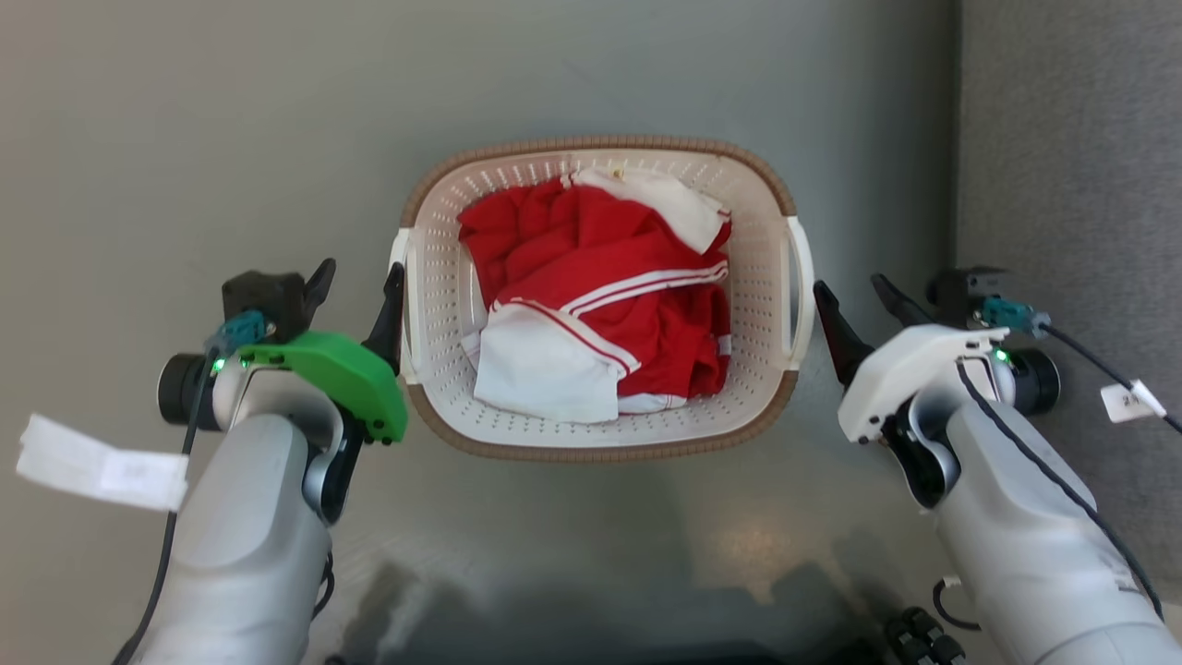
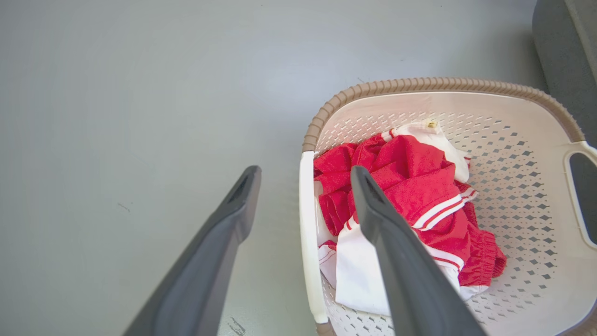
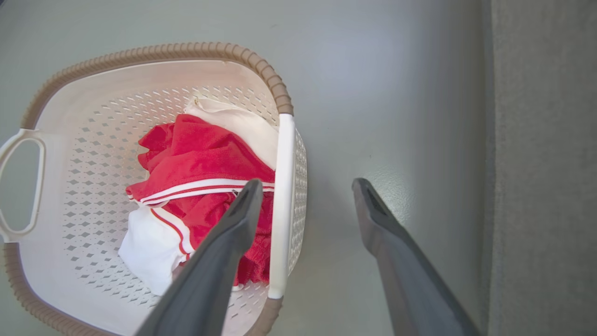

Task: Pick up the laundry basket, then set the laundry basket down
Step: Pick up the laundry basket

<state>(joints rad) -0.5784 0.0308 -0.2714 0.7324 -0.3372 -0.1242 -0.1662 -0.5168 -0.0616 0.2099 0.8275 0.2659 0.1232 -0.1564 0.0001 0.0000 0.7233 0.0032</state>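
Note:
The laundry basket (image 1: 600, 145), cream-white and perforated with a brown woven-look rim, stands on the grey floor in the middle of the head view. Red and white clothes (image 1: 600, 268) lie crumpled inside it. My left gripper (image 1: 360, 275) is open at the basket's left handle (image 1: 401, 249). In the left wrist view that white handle bar (image 2: 306, 224) shows between my left gripper's (image 2: 304, 170) two fingers. My right gripper (image 1: 848, 284) is open at the right handle (image 1: 802, 277). That bar (image 3: 281, 186) shows between my right gripper's (image 3: 306, 182) spread fingers. Neither gripper holds anything.
A darker grey textured surface (image 1: 1071, 139) runs along the right side, close to my right arm. White tags hang from the wrist cables (image 1: 102, 466) (image 1: 1131, 399). Bare grey floor (image 1: 185, 139) lies left of and beyond the basket.

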